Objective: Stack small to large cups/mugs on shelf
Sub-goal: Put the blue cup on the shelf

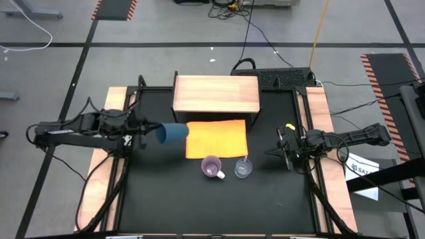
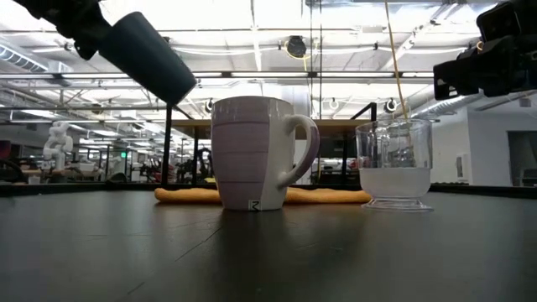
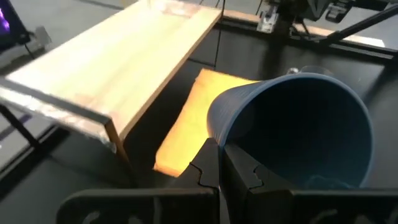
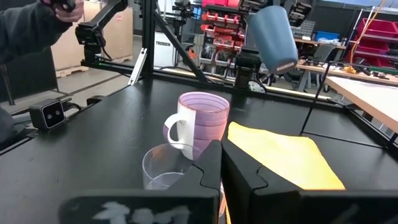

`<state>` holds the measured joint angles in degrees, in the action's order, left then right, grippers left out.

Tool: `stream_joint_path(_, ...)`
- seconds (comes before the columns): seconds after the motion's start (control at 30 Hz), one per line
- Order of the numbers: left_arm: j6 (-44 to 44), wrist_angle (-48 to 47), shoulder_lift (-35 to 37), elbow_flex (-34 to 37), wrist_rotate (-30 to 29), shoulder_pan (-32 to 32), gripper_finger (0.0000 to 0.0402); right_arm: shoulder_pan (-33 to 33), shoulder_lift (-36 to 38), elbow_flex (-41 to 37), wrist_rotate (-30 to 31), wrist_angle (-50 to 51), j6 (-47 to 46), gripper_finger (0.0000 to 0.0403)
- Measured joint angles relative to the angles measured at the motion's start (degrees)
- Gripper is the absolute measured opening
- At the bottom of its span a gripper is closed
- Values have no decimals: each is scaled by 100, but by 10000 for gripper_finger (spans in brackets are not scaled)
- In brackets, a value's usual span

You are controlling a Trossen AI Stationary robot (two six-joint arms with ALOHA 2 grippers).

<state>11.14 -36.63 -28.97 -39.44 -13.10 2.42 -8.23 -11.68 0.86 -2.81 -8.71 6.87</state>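
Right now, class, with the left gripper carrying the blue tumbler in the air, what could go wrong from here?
1. The left gripper pinches only the rim of the tilted blue tumbler, so it might slip and fall.
2. A fall could land it on the orange sheet or hit the lilac mug and the clear cup.
3. Lifting it onto the wooden shelf, it may catch the front edge.

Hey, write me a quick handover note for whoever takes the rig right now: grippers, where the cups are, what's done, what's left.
Left gripper: shut on the dark blue tumbler, held tilted in the air beside the orange sheet.
Right gripper: shut, empty, waiting at the table's right side.
Lilac mug and clear cup: upright on the table, side by side, in front of the sheet.
Shelf: nothing on it.
Done: tumbler picked up.
Left: all three cups still to go on the shelf and be stacked.
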Motion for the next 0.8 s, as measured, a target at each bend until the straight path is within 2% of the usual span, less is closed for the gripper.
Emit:
stream_joint_path(0.13, -290, 328, -104, 60, 93, 128, 1, -2, -2, 0, 0, -6, 2, 0)
stream_joint_path(0.4, -1071, 925, -34, 627, 422, 523, 1, -2, -2, 0, 0, -9, -14, 0)
stream_joint_path(0.6, -1259, 1009, 244, 935, 869, 1017, 1, -2, 0, 0, 0, -6, -17, 0)
stream_joint_path(0.8, -1132, 1559, 399, 1173, 1375, 1418, 1, 0, -2, 0, 0, -7, -17, 0)
